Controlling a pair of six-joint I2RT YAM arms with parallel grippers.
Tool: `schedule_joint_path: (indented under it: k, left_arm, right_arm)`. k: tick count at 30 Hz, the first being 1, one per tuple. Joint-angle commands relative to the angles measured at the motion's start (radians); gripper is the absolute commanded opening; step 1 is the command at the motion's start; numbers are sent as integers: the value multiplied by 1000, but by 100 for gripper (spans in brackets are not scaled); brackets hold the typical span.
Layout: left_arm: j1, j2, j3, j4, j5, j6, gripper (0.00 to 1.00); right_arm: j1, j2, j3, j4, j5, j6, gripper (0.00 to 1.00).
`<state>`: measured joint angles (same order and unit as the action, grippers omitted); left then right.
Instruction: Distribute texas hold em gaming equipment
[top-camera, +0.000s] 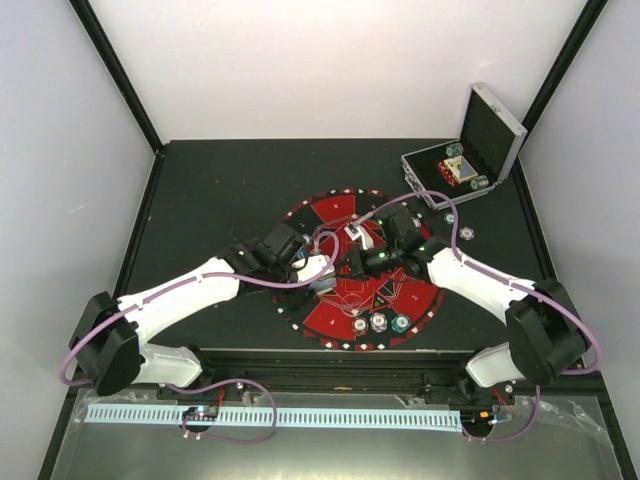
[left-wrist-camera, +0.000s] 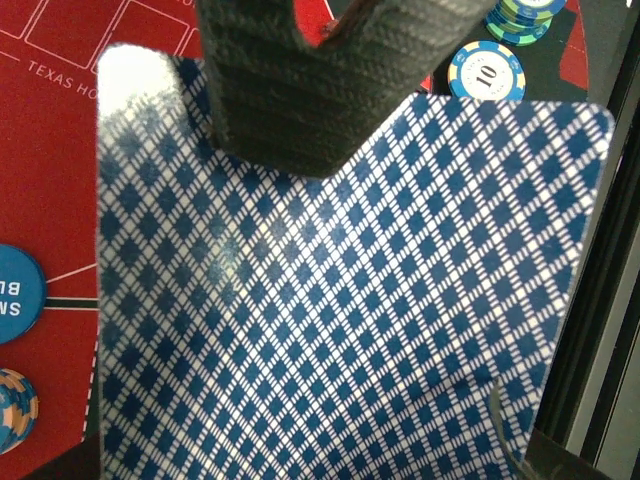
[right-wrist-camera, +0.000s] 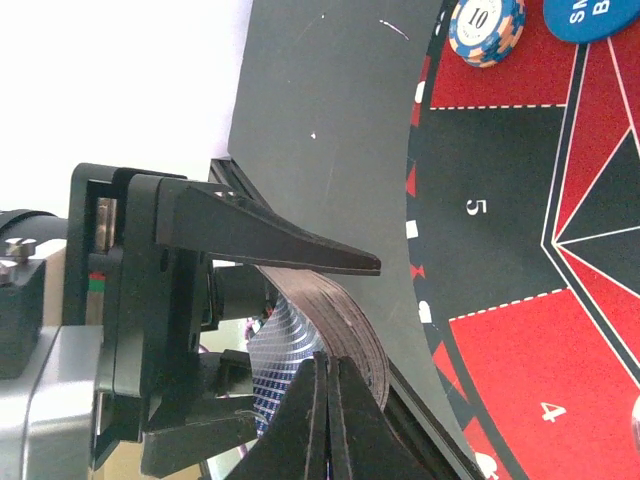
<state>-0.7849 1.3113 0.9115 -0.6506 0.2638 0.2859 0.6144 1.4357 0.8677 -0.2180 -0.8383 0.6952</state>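
Observation:
My left gripper (top-camera: 322, 272) is shut on a deck of playing cards (left-wrist-camera: 340, 300) with blue diamond backs, held over the round red-and-black mat (top-camera: 345, 207). The deck fills the left wrist view. Across from it, my right gripper (right-wrist-camera: 328, 392) is shut, pinching the edge of the top card, which bends up off the stack (right-wrist-camera: 345, 320). One left finger (left-wrist-camera: 290, 90) lies over the card's far end. Poker chips (top-camera: 380, 322) sit at the mat's near rim. A chip marked 10 (left-wrist-camera: 487, 72) and a blue disc (left-wrist-camera: 15, 295) lie on the mat.
The open silver case (top-camera: 470, 165) stands at the back right with chips and cards inside. Two loose chips (top-camera: 466, 233) lie on the black table just in front of it. Both arms meet over the mat's middle.

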Motion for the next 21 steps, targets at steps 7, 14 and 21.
schedule_joint_path:
  k: [7,14,21]
  left_arm:
    - [-2,8,17,-7,-24,12,37]
    - [-2,10,18,-8,-33,12,37]
    - [-2,12,17,-8,-44,10,37]
  right_arm:
    - [-26,-67,18,-79,88,-42,1]
    - [-52,-113,15,-126,111,-67,1]
    - [-89,-142,17,-153,122,-83,1]
